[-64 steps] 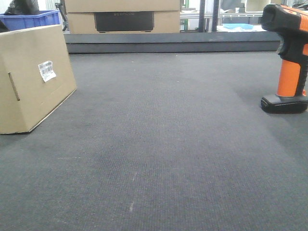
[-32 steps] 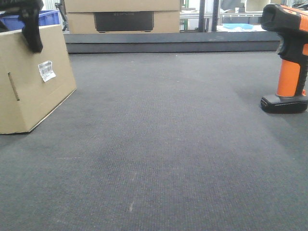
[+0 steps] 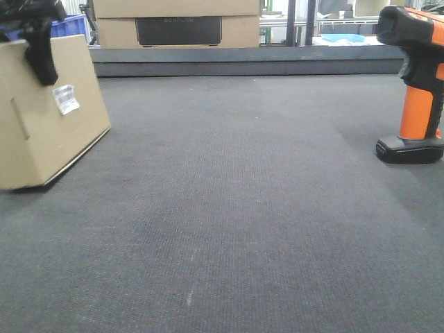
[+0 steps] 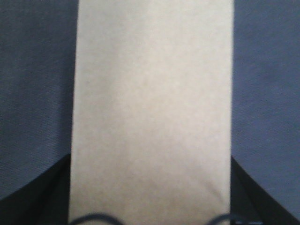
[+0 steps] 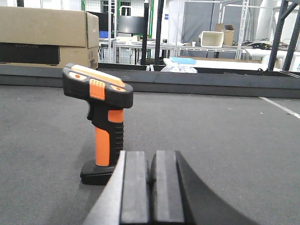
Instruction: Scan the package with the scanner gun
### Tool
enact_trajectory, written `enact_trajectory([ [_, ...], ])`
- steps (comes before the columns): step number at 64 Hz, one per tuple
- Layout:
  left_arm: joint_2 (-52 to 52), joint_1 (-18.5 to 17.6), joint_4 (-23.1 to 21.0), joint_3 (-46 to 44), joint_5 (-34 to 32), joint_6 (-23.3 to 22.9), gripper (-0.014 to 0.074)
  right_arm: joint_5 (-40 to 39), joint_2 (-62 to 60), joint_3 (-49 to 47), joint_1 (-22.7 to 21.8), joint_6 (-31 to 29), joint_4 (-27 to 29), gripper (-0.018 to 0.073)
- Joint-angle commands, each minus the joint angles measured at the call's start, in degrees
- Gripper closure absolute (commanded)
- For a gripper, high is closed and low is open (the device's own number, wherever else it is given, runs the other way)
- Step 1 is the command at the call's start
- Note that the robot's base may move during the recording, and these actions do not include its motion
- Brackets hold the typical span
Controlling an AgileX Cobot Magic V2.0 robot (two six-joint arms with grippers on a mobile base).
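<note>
Dark grey mat (image 3: pixel 229 229) covers the bench. Package (image 3: pixel 41 132) at far left, image slightly blurred. Left gripper (image 3: pixel 39 50) clamped over its top edge, fingers (image 4: pixel 44 199) tight against both sides. Scanner gun (image 3: pixel 416 83) upright on its flat base at far right, well apart from package. Right gripper (image 5: pixel 152 176) near gun, not touching, pads pressed together, holding nothing. White barcode label (image 3: pixel 66 99) on package side facing gun.

Matt cardboard package (image 3: pixel 48 132), rough grey carpet (image 3: pixel 229 208)
</note>
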Motion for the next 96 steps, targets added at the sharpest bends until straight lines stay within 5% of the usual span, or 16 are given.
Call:
enact_trajectory([
  [1, -0.45, -0.33, -5.87, -2.82, -0.44, -0.06, 0.0708, -1.27, 0.19, -0.45, -0.02, -0.16, -0.21, 0.0721],
  [12, -0.45, -3.02, -15.48, -5.90, -2.11, -0.06, 0.0708, -1.27, 0.19, -0.45, -0.02, -0.16, -0.21, 0.0721],
  [42, -0.34, -16.62, -15.61, 2.38, -24.12, -12.83, 0.0708, -3.89, 0.19, -0.45, -0.12, -0.16, -0.36, 0.0721],
  [50, -0.34, -17.76, -15.61, 3.99, -25.27, -13.00, 0.0708, -3.59, 0.19, -1.13, -0.01, -0.16, -0.36, 0.0721],
  [67, -0.34, -17.82, -15.61, 4.25, -24.67, -13.00, 0.0708, 9.91, 10.12, -15.79, -0.01, -0.16, -0.36, 0.0721],
  [96, -0.34, -17.82, -15.30, 4.25, -23.02, -12.54, 0.0708, -15.79, 38.16, -19.31, -0.01, 1.96, -0.25, 0.0721],
])
